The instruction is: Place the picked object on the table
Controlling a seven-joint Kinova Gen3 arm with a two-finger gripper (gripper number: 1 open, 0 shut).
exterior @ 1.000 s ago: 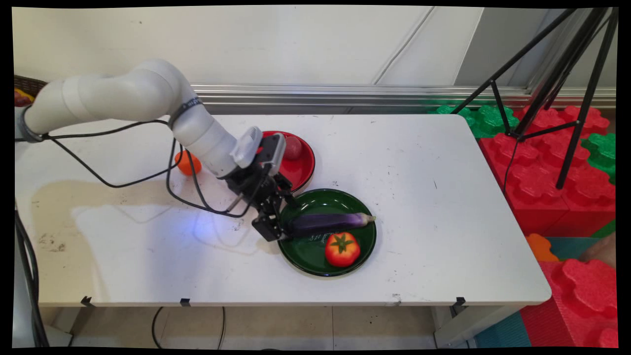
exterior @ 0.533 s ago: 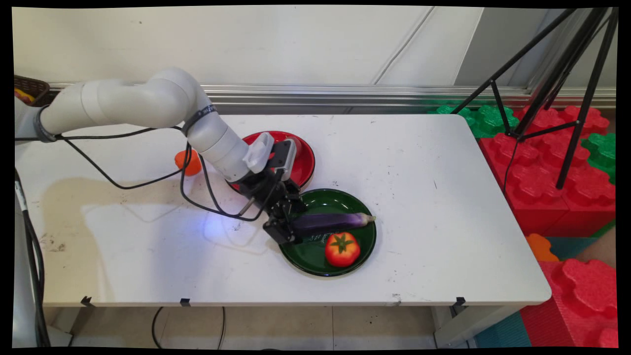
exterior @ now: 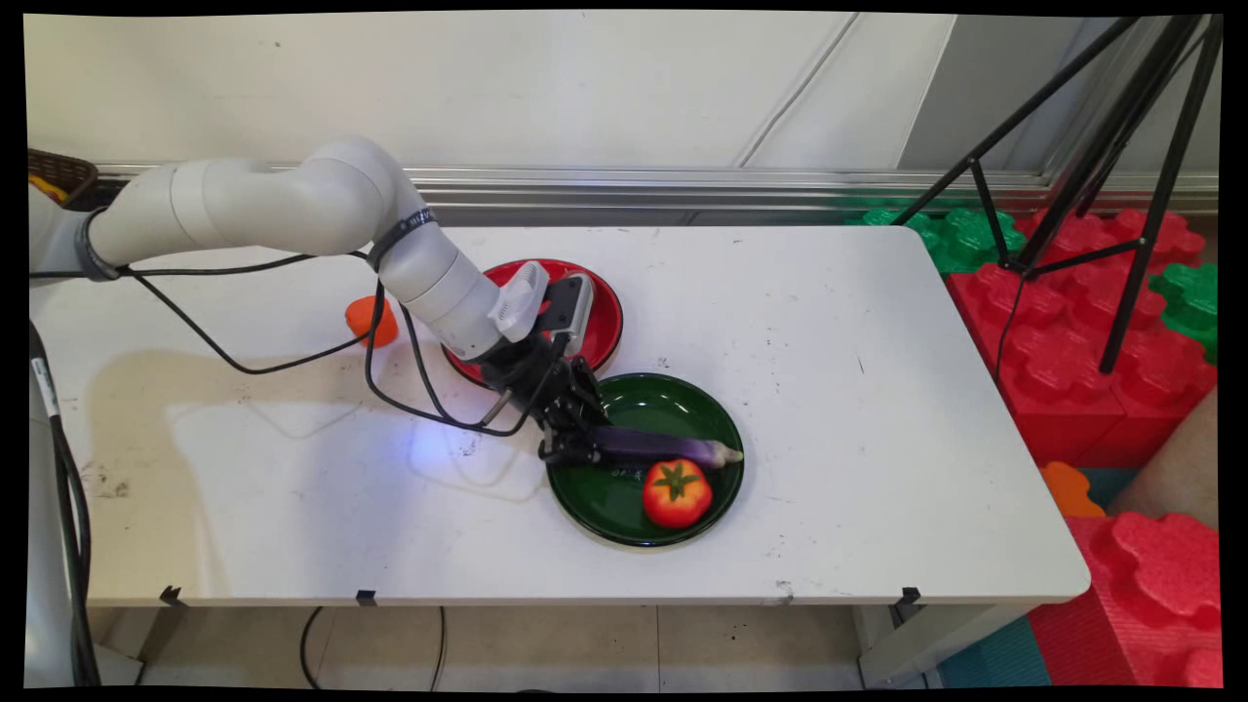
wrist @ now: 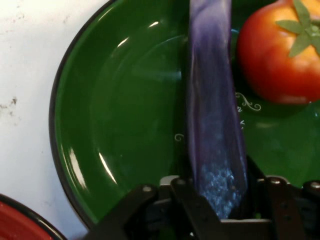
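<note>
Gripper (exterior: pixel 577 447) clenched on the eggplant's (exterior: pixel 663 448) left end, now shifted nearer the tomato (exterior: pixel 677 492) on the green plate (exterior: pixel 673 395).

White scrollwork on the green plate (wrist: pixel 125 125) floor, too faint and hidden to read, no other lettering legible

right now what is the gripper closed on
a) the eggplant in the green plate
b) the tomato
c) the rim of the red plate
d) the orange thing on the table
a: the gripper is clamped on the near end of the purple eggplant, which lies across the green plate; in the hand view the eggplant runs out from between the fingers, beside the tomato.
</note>
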